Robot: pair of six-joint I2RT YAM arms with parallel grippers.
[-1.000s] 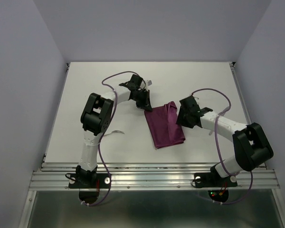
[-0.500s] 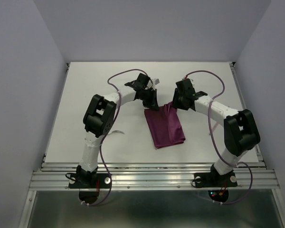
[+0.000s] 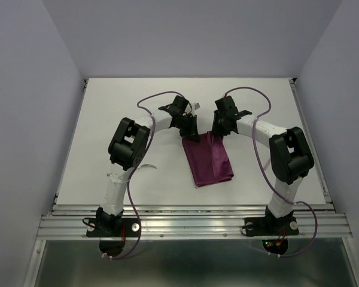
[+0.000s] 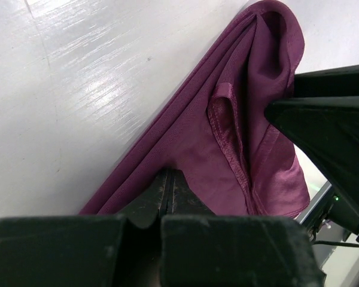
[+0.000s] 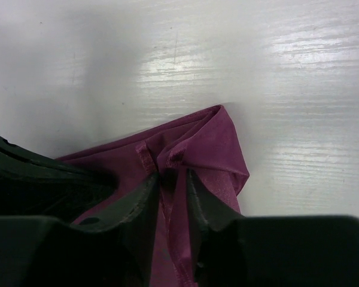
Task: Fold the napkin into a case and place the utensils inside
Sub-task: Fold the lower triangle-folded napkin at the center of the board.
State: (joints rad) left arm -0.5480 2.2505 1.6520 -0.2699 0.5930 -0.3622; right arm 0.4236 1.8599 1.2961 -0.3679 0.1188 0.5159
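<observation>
The left claw [image 4: 167,174] is clenched, its tips meeting on the napkin [image 4: 227,149] at the far left corner, with a thin edge of cloth coming out from between them. The right claw [image 5: 167,176] sits at the far right corner, its jaws part-way apart and astride a raised ridge of folded cloth. Whether they already pinch that ridge cannot be told.

From above, the napkin [image 3: 208,158] lies a little right of the middle of the table [image 3: 125,101]. It is folded into an oblong running near to far, and its near end lies flat and free. Both claws crowd its far end, close beside each other. A silvery utensil lies on the table left of the napkin, by the left arm.

The likeliest trouble is the right claw's bite. The ridge holds several layers, and a pinch that catches only the top one would peel it away and undo the fold. The cloth is thin and smooth, so a hard tug could pull it out of the left claw's narrow hold. If one claw moves ahead of the other, the oblong would skew or bunch, leaving a crooked pocket. With the claws this close, a small sideways drift could knock them together.
</observation>
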